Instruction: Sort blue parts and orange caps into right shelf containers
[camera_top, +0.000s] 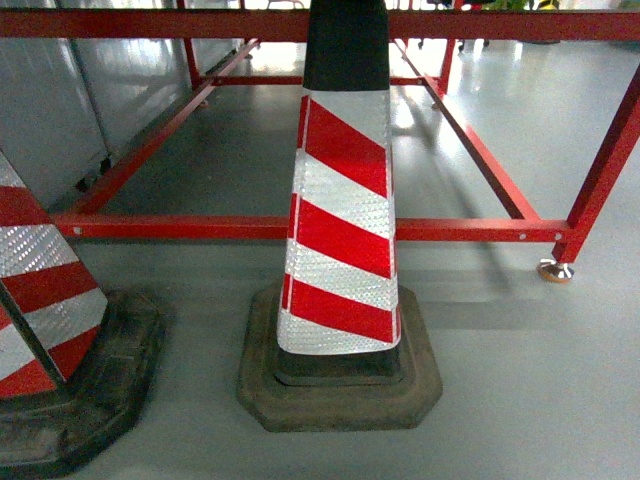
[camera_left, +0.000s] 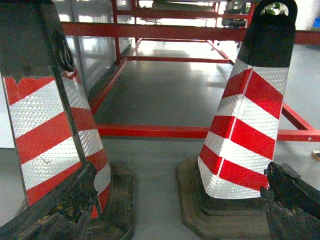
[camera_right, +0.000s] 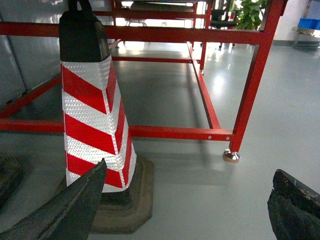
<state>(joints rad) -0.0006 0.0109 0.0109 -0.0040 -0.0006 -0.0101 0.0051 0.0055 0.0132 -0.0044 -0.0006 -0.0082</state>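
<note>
No blue parts and no orange caps are in any view, and the right shelf cannot be made out. My left gripper (camera_left: 180, 170) is open with nothing between its dark, worn fingers (camera_left: 60, 210); it hangs low over grey floor between two traffic cones. My right gripper (camera_right: 190, 169) is also open and empty, above bare floor right of a cone. Neither gripper shows in the head view. A small blue patch (camera_right: 307, 23) far off at the top right may be containers; it is too small to tell.
A red-and-white striped cone (camera_top: 340, 220) on a black base stands straight ahead, and a second cone (camera_top: 45, 300) at the left. Behind them runs a red steel frame (camera_top: 200, 228) with a foot pad (camera_top: 555, 270). Grey floor (camera_top: 530, 380) lies to the right.
</note>
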